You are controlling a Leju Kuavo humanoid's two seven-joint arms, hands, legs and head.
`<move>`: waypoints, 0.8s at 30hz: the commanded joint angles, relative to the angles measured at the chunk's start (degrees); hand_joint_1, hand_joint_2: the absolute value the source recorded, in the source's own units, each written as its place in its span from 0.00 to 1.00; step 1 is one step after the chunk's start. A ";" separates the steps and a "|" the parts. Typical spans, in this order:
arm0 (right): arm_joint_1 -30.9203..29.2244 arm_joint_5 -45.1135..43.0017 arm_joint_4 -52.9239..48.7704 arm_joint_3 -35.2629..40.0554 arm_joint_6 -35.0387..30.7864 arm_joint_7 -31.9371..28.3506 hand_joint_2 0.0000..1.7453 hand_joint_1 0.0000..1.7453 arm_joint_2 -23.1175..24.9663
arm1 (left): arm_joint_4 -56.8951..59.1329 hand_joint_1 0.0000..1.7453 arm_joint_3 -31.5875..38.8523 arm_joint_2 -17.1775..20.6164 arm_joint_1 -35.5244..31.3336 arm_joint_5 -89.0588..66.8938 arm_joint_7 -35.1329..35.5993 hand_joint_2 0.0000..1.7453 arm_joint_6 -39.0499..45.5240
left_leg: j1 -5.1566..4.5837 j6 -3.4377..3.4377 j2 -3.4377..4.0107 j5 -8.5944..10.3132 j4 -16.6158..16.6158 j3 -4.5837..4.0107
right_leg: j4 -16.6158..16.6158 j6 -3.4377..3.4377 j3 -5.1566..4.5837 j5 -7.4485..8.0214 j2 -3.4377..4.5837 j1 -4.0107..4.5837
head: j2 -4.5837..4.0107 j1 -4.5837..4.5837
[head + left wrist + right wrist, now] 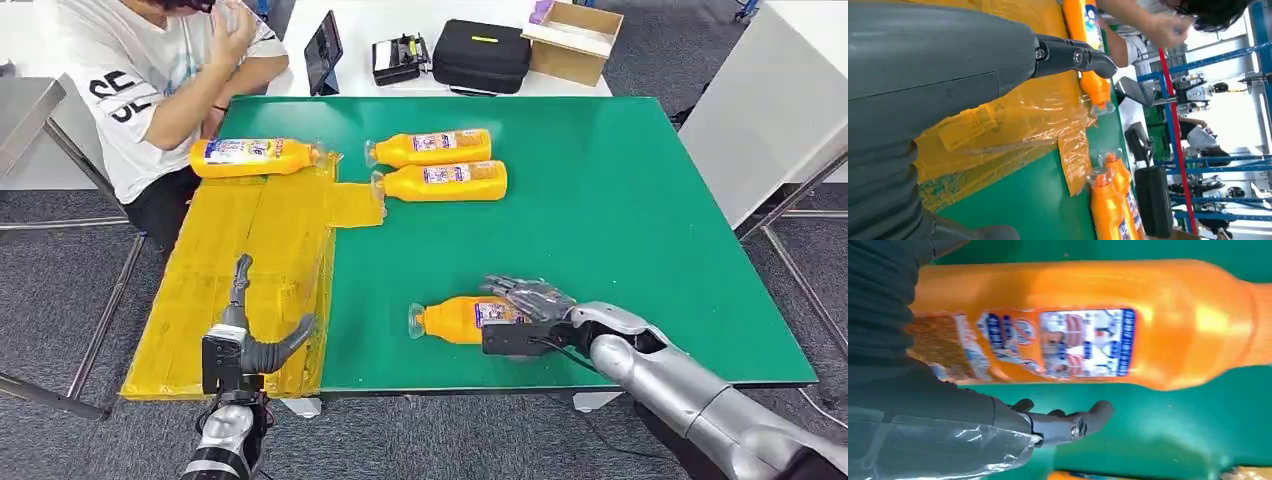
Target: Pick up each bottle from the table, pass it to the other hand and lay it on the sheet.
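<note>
Green table (620, 200), right hand (530, 305) fingers spread over orange bottle (455, 320), label unreadable

Four orange bottles (462, 318) lie flat: one on the yellow sheet (250, 260), three on green.

Two orange bottles (438, 165) lie side by side just beyond the yellow sheet's (250, 270) far corner – green tabletop (620, 220) right of them lies open – one bottle (255, 157) occupies the sheet's far edge
</note>
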 commanded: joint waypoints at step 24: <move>1.06 2.02 -4.52 1.94 2.85 5.77 1.00 0.00 -5.76 | 4.22 0.00 0.01 -0.76 -2.03 1.62 -0.06 1.00 -1.26 | 0.07 0.00 0.13 -0.12 -0.01 0.19 | -0.06 -0.22 0.21 -0.06 0.04 0.11 | 0.00 0.00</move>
